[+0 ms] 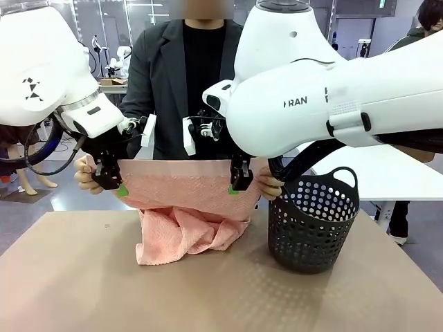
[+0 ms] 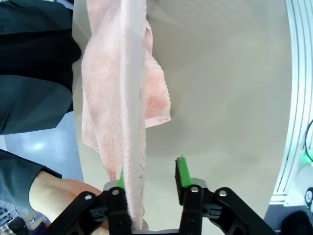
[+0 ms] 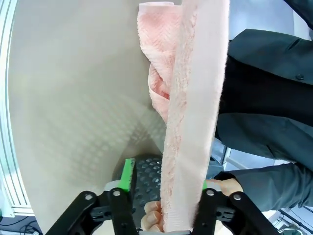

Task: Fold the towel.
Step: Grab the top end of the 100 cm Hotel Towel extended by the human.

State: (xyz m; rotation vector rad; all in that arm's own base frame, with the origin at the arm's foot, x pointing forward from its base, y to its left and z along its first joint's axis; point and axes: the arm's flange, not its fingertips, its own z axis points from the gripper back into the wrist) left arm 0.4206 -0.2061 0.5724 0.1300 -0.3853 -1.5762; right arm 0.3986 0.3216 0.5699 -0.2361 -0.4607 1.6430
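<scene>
You have the light salmon-pink terry towel [image 1: 187, 185] held upright over the tan table [image 1: 208, 297]. Its lower part is bunched on the tabletop, near the dark perforated plastic basket [image 1: 313, 221]. A person's hand [image 1: 86, 176] holds one top corner and the person's other hand [image 1: 268, 183] holds the opposite one. Your left fingers [image 1: 109, 181] straddle the top edge, with one green pad [image 2: 120, 180] against the cloth and the other apart. Your right fingers [image 1: 240, 181] straddle it too, with a gap, not pinching.
</scene>
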